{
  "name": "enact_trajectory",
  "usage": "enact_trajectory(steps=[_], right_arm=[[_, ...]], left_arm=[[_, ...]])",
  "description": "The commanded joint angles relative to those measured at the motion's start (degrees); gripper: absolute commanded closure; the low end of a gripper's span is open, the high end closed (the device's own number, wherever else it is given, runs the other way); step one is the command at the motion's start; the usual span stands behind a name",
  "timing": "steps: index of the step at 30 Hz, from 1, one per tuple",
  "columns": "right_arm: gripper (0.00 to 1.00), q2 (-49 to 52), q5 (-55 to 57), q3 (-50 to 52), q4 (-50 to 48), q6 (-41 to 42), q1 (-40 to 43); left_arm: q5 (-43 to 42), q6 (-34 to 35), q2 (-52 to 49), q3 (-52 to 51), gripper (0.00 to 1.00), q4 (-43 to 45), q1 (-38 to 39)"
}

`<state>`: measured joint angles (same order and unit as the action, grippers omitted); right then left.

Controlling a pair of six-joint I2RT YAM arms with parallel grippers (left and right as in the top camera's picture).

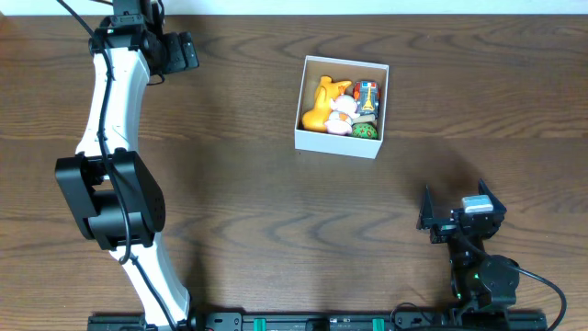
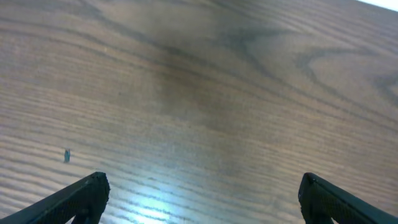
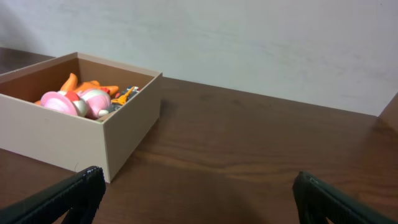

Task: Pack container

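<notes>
Brown wood surface (image 1: 239,184) fills my feed, white container (image 1: 335,143) sitting right of centre toward the far edge. My left tool (image 1: 181,52) hangs in the far-left corner, right tool (image 1: 457,208) near-right, both spread wide, gripping nothing. Little toys (image 1: 342,108) piled inside.

Toys (image 1: 342,108) in container (image 1: 335,143), container far-ctr on table (image 1: 276,211), left pincer (image 1: 184,52) far-left, right pincer (image 1: 457,204) near-right

Container (image 1: 336,142) walls upright mid-table, toys (image 1: 342,108) crowding inside, open table (image 1: 276,221) around, left arm (image 1: 112,101) spanning left side.
</notes>
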<state>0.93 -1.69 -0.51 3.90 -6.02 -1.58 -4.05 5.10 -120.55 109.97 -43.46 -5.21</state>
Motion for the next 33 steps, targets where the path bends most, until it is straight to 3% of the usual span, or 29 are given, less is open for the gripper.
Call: enact_trajectory(steps=[1,20,33], right_arm=[[0.01,-0.55,0.37,0.20,0.20,1.07,-0.31],[0.01,-0.55,0.37,0.20,0.20,1.07,-0.31],[0.01,-0.55,0.37,0.20,0.20,1.07,-0.31]], left_arm=[[0.48,0.04,4.26,1.01,0.02,-0.50,-0.37],[0.72,-0.39,35.32,0.98,0.02,-4.81,0.68],[0.70,-0.37,48.72,-0.79,0.02,-10.47,0.68]])
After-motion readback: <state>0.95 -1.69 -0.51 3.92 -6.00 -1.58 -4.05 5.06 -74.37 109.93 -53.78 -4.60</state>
